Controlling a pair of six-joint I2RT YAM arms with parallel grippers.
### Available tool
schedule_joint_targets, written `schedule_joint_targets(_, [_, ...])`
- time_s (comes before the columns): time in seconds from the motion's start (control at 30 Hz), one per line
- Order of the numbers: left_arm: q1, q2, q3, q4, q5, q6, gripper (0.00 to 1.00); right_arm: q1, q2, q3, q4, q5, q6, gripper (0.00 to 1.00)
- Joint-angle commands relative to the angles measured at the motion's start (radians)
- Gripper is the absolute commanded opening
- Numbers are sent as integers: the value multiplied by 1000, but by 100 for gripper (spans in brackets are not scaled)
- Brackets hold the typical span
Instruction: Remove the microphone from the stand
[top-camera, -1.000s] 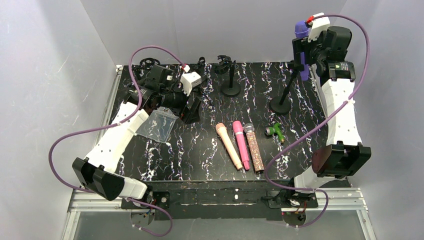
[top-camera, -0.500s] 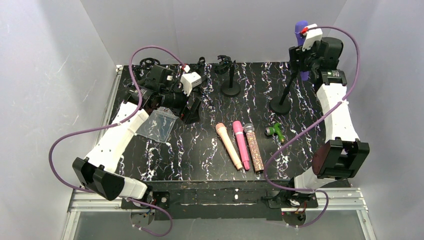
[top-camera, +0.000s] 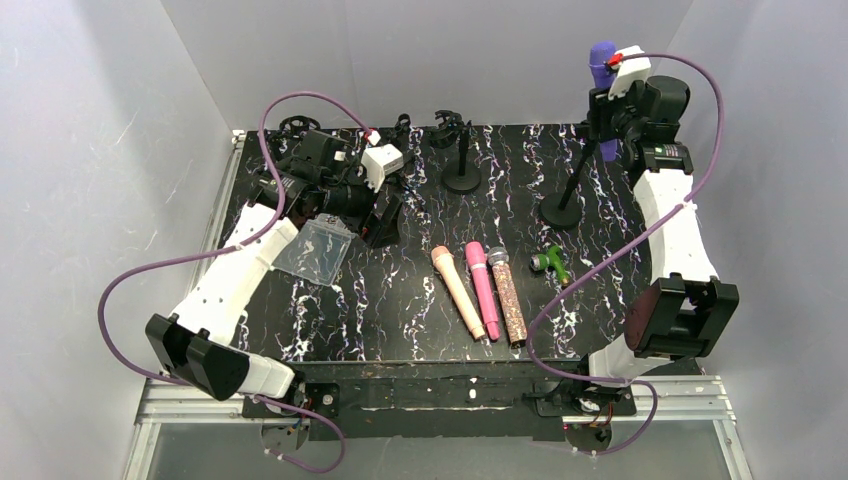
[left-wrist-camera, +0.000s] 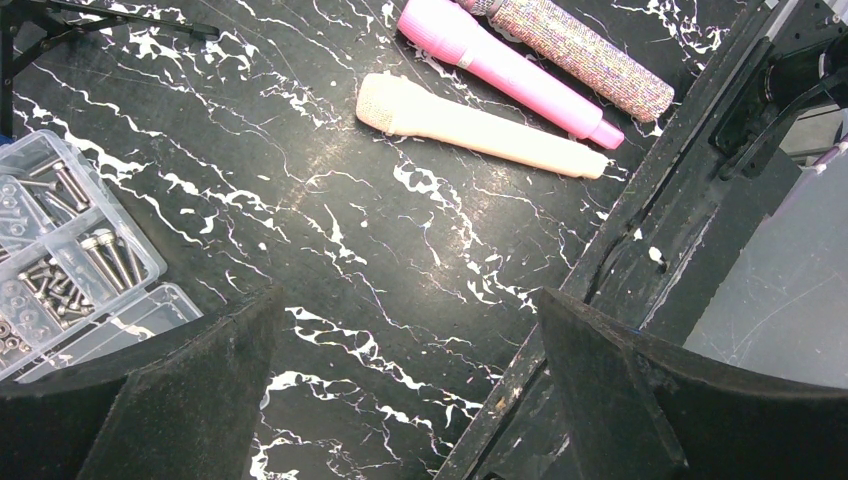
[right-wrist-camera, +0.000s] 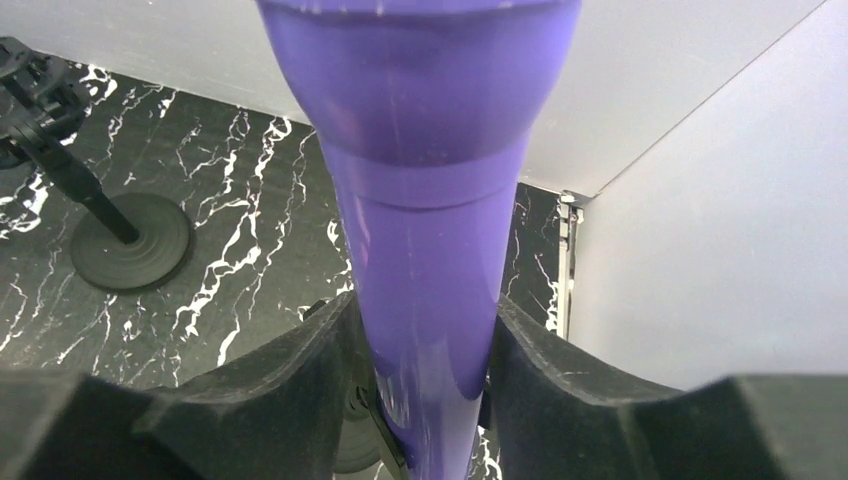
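A purple microphone (top-camera: 603, 55) stands upright in the clip of the black stand (top-camera: 562, 210) at the back right of the table. My right gripper (top-camera: 608, 108) is at the microphone's handle, and in the right wrist view its fingers (right-wrist-camera: 300, 370) press against both sides of the purple microphone (right-wrist-camera: 430, 200); the right gripper (right-wrist-camera: 428, 322) is shut on it. The stand's clip peeks out under the handle. My left gripper (top-camera: 385, 215) hangs over the table's left half; in its own view the left gripper (left-wrist-camera: 410, 320) is open and holds nothing.
A second, bare stand (top-camera: 462, 165) is at the back middle. Peach (top-camera: 457, 290), pink (top-camera: 481, 288) and glittery (top-camera: 508, 297) microphones lie side by side mid-table, a small green part (top-camera: 550, 263) to their right. A clear screw box (top-camera: 312, 248) lies under the left arm.
My right gripper was already around the purple microphone's handle and its fingers have closed onto it. The left arm has not moved.
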Motion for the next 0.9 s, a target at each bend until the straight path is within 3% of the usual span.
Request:
schedule_joint_targets(0.0, [5,5,-4,-54,24,9,99,-10,-17,29,59,-14,15,52])
schedule_joint_targets(0.07, [5,8,-4,-54,26,9,99,-13,-18,28,56,-20,15,42])
schedule_joint_targets(0.17, [4,16,2,-51,39,-2,99,-14,-26,39,44,-39,23,15])
schedule_joint_targets(0.23, [4,32,15,-48,52,-29,99,-15,-37,49,37,-53,40,2])
schedule_joint_targets(0.87, [-25,268,388,-6,182,-219,99,27,-123,225,12,-267,77,1])
